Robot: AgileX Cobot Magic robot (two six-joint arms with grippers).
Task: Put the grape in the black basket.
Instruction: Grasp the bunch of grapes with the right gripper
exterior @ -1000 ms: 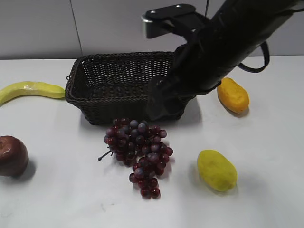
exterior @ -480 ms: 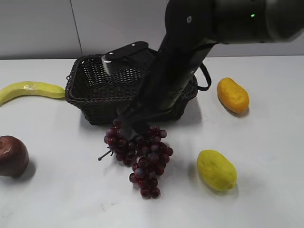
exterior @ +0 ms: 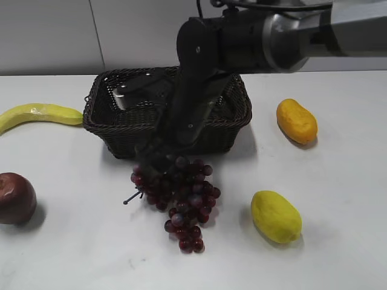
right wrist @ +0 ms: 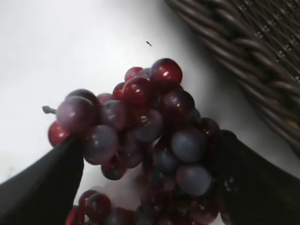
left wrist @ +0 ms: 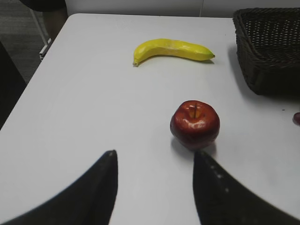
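The grape (exterior: 181, 199) is a dark red-purple bunch lying on the white table just in front of the black basket (exterior: 106, 124). My right gripper (exterior: 158, 162) has come down onto the bunch's top end by the basket's front wall. In the right wrist view the right gripper (right wrist: 150, 140) is open, its two fingers on either side of the grape (right wrist: 150, 108), with the basket (right wrist: 262, 56) at upper right. My left gripper (left wrist: 154, 153) is open and empty well above the table.
A dark red apple (exterior: 15, 198) sits at the left edge and also shows in the left wrist view (left wrist: 194, 124). A banana (exterior: 39, 115) lies left of the basket. An orange-yellow fruit (exterior: 296, 121) and a yellow fruit (exterior: 275, 215) lie at the right.
My right arm has swung left and down from above the basket's right end to the grape, and its gripper now straddles the top of the bunch. The grape has not moved.
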